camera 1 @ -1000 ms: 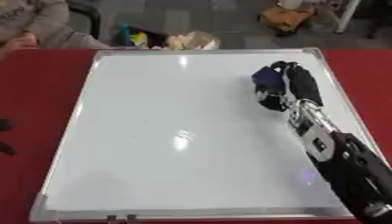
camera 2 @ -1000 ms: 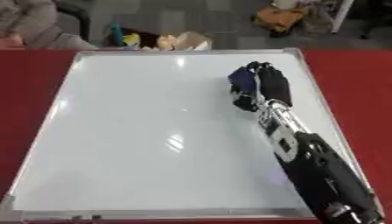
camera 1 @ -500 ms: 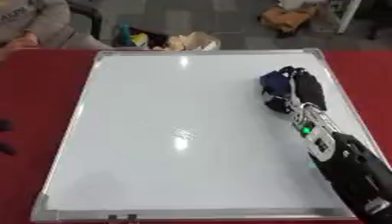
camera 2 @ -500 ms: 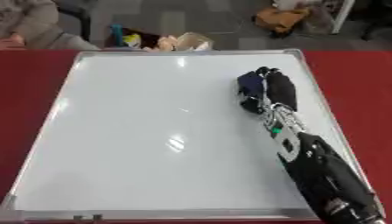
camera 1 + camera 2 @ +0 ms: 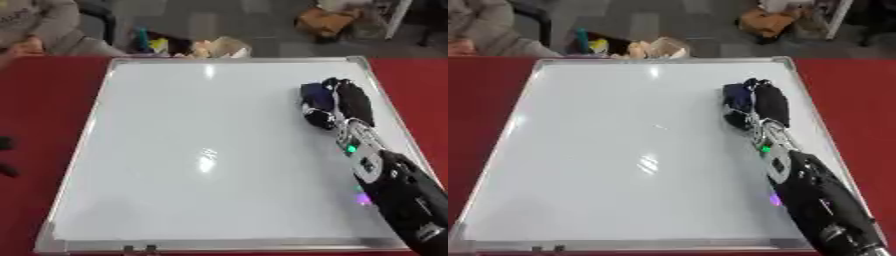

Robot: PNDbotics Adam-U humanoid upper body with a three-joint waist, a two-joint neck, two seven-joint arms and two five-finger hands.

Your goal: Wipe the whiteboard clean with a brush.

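A white whiteboard with a silver frame lies flat on the red table. Its surface looks blank apart from light glare. My right hand is on the board near its right edge, fingers curled round a dark blue brush that rests on the surface. The black forearm runs in from the lower right with green and purple lights on it. Of my left hand only a small dark part shows at the left edge.
The red table surrounds the board on the left and right. Beyond the far edge lie a floor with bags and coloured items. A seated person is at the upper left, away from the board.
My right hand with the brush has slid toward me and a little to the right on the board over the last second. The board itself stays put.
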